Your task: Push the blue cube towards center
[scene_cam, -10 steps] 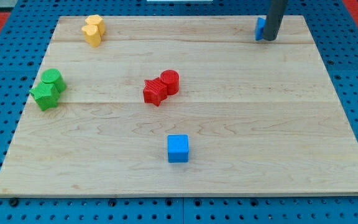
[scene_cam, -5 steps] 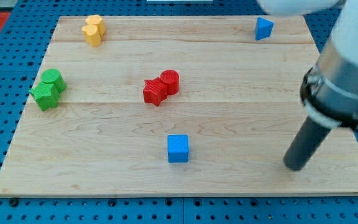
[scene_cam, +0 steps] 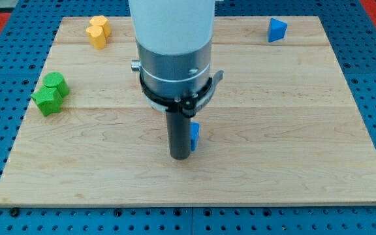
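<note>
The blue cube (scene_cam: 195, 135) sits on the wooden board (scene_cam: 292, 130) below the middle, mostly hidden behind my rod; only its right edge shows. My tip (scene_cam: 179, 156) rests on the board at the cube's lower left, touching or nearly touching it. The arm's white and grey body covers the board's middle.
A blue triangular block (scene_cam: 277, 29) lies at the top right. Two yellow blocks (scene_cam: 98, 31) sit at the top left. Two green blocks (scene_cam: 50, 93) sit at the left edge. The red blocks seen earlier are hidden behind the arm.
My tip has swept from the board's top right, through the lower right, to the blue cube's lower left. The cube has shifted slightly upward. The arm now hides the red blocks.
</note>
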Controlling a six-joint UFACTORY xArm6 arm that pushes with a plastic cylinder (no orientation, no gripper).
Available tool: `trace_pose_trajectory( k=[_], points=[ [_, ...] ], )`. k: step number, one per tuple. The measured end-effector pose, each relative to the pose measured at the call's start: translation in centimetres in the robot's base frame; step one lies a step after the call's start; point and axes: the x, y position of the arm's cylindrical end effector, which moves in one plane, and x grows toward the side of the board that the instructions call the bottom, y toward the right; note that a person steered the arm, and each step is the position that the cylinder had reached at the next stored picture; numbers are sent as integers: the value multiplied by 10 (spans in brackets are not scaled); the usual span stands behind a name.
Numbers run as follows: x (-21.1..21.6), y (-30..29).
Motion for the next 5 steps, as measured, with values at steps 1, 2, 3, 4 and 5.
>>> trace_pose_trajectory(
  k=[1, 2, 3, 4, 5],
  points=[
    [-18, -12],
    [-39, 21],
    [-81, 61],
    [-97, 57],
    [-128, 42]
  ],
)
